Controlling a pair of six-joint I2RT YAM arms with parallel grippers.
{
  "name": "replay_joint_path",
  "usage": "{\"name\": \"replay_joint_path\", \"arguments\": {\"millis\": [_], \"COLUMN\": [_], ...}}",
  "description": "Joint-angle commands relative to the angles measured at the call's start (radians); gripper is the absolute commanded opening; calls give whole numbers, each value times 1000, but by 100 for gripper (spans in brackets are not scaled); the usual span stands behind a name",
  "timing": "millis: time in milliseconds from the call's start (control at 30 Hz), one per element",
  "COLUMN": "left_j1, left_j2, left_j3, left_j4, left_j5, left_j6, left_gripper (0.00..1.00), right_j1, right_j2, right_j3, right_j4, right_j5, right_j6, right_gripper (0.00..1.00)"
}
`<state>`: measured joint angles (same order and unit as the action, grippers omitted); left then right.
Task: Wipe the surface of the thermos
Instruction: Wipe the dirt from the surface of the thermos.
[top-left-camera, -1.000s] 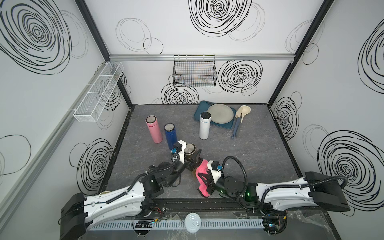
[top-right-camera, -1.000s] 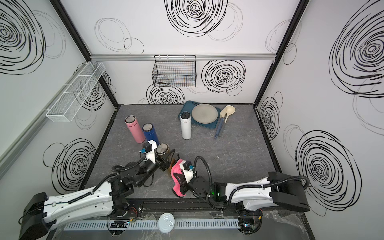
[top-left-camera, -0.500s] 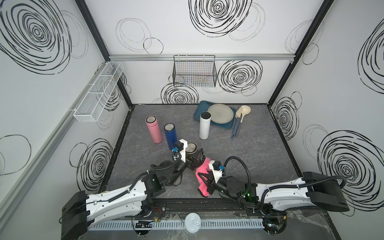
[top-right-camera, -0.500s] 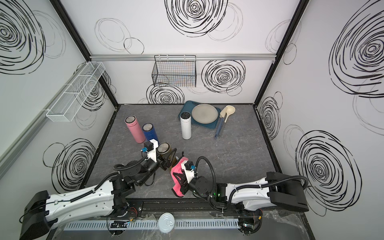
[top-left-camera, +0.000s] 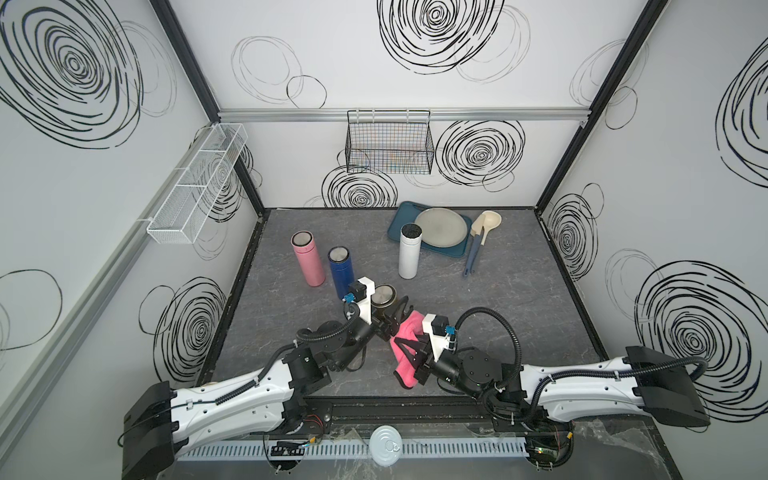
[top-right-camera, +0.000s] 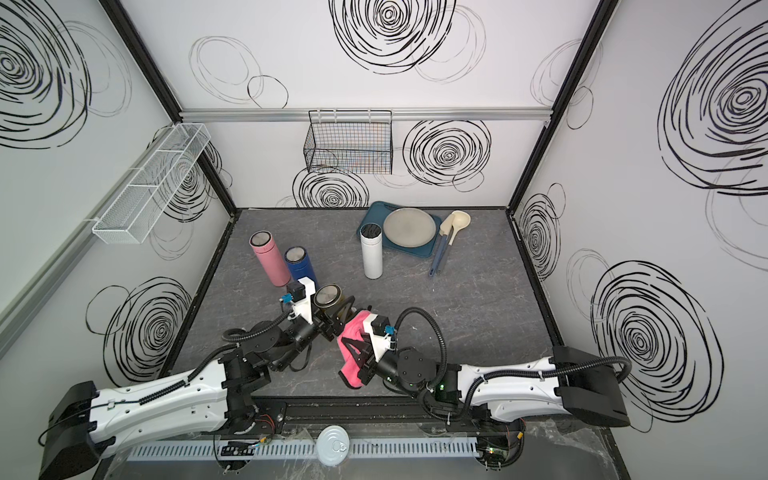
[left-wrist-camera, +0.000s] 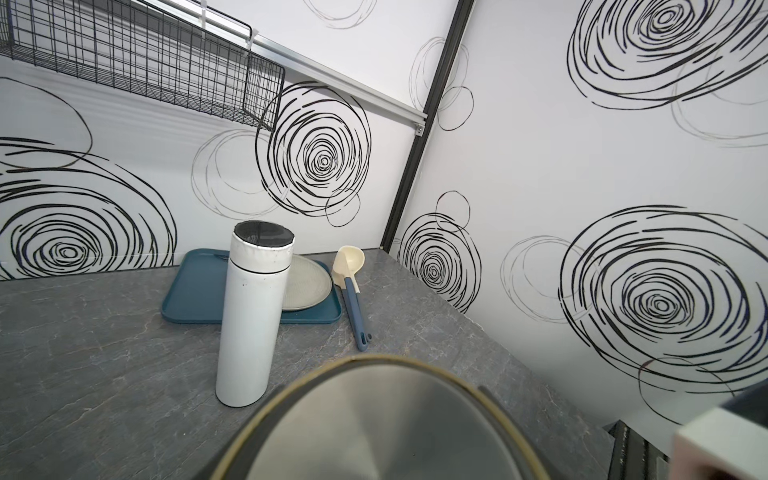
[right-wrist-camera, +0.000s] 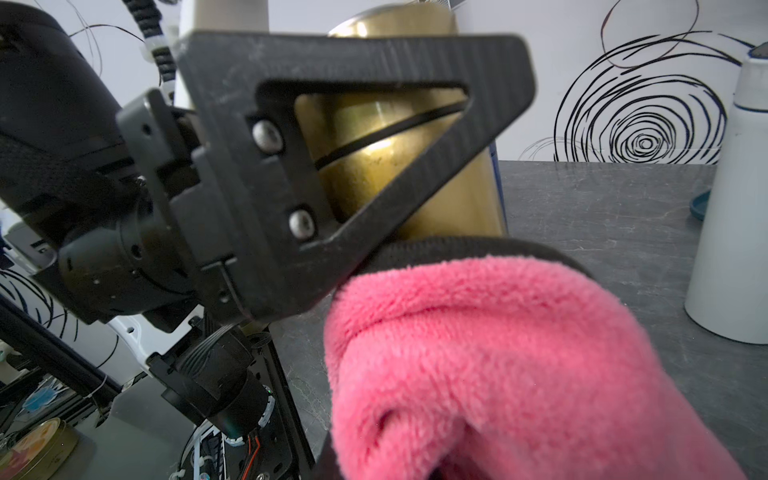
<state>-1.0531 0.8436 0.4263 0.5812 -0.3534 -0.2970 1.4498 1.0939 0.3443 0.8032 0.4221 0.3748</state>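
**Wiping the thermos wall: hold and stroke**

The left claw (top-left-camera: 386, 311) was clamped on the gold thermos (top-left-camera: 384, 296), near the front middle of the worktop (top-left-camera: 478, 299) and just in front of the blue bottle (top-left-camera: 340, 270). The right claw (top-left-camera: 405, 349) was closed on the pink cloth (right-wrist-camera: 478, 353), whose fold appeared to press against the thermos's lower wall. A good wipe would call for steady pressure along the bare wall, clear of the left claw's finger (right-wrist-camera: 353, 58), and a hold firm enough to stop twisting.

White arm shells (top-left-camera: 249, 415) with black joints (top-left-camera: 478, 368) — ribbed black cables (top-left-camera: 482, 308), blue connectors (top-left-camera: 348, 297).
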Motion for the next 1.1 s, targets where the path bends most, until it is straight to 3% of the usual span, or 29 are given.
{"name": "replay_joint_path", "arguments": {"millis": [0, 133, 433, 533, 667, 833, 1067], "left_j1": [-19, -19, -27, -27, -28, -28, -27], "left_j2": [-9, 3, 7, -8, -21, 5, 97], "left_j3": [60, 78, 42, 33, 42, 44, 66], "left_j4": [139, 133, 165, 165, 159, 191, 263], "left_j5": [65, 63, 76, 96, 95, 87, 105], "left_j6": [-57, -55, -50, -33, -27, -11, -3], "left_gripper": [0, 0, 0, 0, 0, 0, 0], "right_j1": [-8, -7, -9, -11, -37, -34, -119], "right_j2": [51, 62, -66, -32, 72, 28, -152], "right_j3": [-104, -123, 8, -55, -135, -99, -28], "right_j4": [48, 4, 29, 93, 132, 62, 42], "right_j5": [82, 125, 3, 31, 86, 92, -96], "right_j6": [82, 147, 10, 45, 191, 164, 102], "right_gripper": [0, 0, 0, 0, 0, 0, 0]}}
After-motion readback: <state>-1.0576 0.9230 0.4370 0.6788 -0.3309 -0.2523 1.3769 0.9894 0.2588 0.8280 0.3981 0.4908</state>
